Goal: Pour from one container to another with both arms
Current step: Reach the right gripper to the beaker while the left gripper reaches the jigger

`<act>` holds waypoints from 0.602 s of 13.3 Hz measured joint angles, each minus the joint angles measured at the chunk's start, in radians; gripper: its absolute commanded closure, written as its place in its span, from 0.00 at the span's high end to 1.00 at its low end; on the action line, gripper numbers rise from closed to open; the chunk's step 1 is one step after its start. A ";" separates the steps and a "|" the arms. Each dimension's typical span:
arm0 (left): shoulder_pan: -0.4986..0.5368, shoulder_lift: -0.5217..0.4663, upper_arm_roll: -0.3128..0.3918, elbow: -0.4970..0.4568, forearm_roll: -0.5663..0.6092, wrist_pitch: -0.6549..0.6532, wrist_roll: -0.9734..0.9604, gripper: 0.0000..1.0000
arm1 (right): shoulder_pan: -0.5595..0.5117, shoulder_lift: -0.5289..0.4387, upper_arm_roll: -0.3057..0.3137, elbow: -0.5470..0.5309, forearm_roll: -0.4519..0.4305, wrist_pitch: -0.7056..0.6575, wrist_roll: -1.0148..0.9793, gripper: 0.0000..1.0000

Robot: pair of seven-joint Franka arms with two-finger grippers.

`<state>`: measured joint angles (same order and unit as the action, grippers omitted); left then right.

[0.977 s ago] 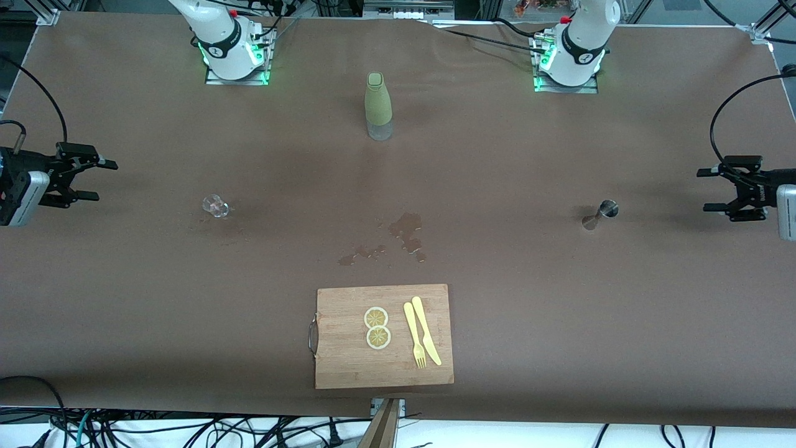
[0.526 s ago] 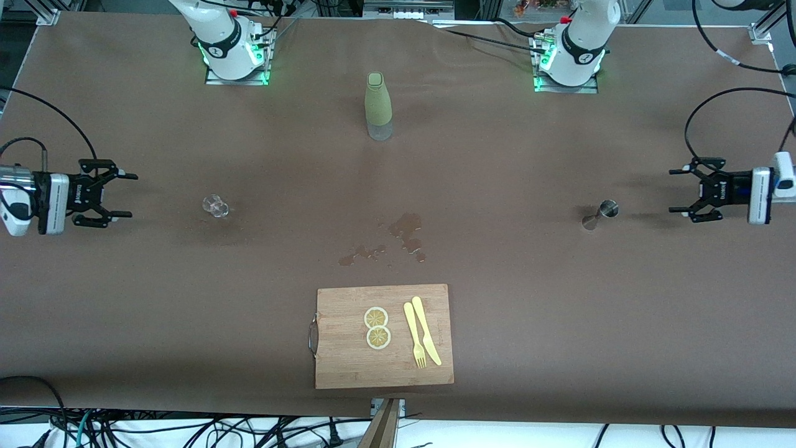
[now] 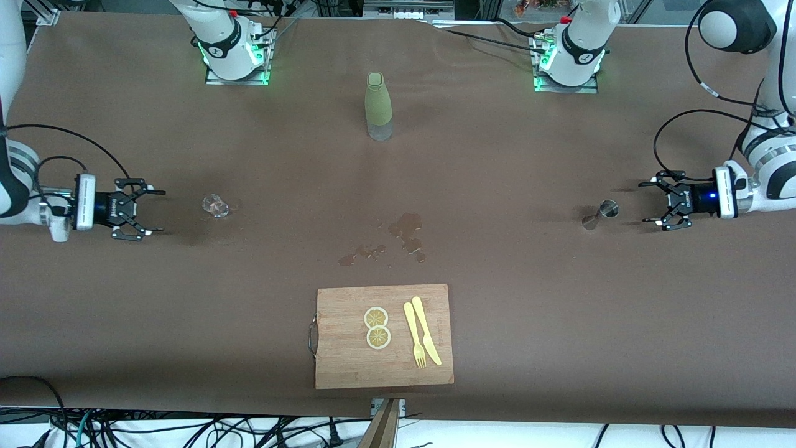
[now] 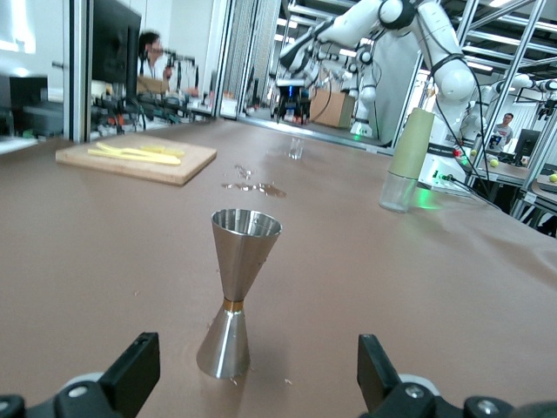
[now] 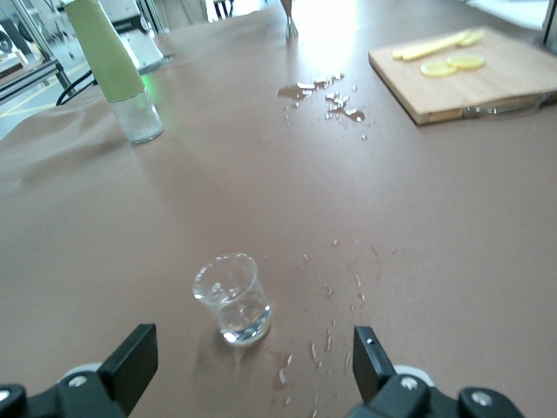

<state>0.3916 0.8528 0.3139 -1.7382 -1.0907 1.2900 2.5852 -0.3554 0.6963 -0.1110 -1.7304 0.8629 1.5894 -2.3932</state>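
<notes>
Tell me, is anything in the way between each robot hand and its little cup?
Nothing visible is. The open right gripper faces the glass cup across bare table. The open left gripper faces the jigger the same way. The bottle stands well off both paths.

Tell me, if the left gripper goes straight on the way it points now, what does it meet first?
Most likely the silver jigger. The left gripper is open, low over the table, and the jigger stands upright between the lines of its fingers, not yet touched.
</notes>
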 measured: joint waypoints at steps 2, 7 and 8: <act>-0.002 0.033 -0.028 0.005 -0.033 0.000 0.034 1.00 | -0.002 0.052 0.000 -0.007 0.073 -0.012 -0.074 0.99; -0.010 0.092 -0.081 0.011 -0.057 0.000 0.114 1.00 | -0.009 0.159 0.001 -0.025 0.154 -0.074 -0.215 0.99; -0.011 0.098 -0.087 0.012 -0.057 0.000 0.125 1.00 | -0.009 0.170 0.002 -0.025 0.155 -0.081 -0.228 0.99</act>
<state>0.3802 0.9507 0.2269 -1.7260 -1.1473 1.2896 2.7104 -0.3642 0.8664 -0.1094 -1.7554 1.0176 1.5086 -2.6209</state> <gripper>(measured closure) 0.000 0.004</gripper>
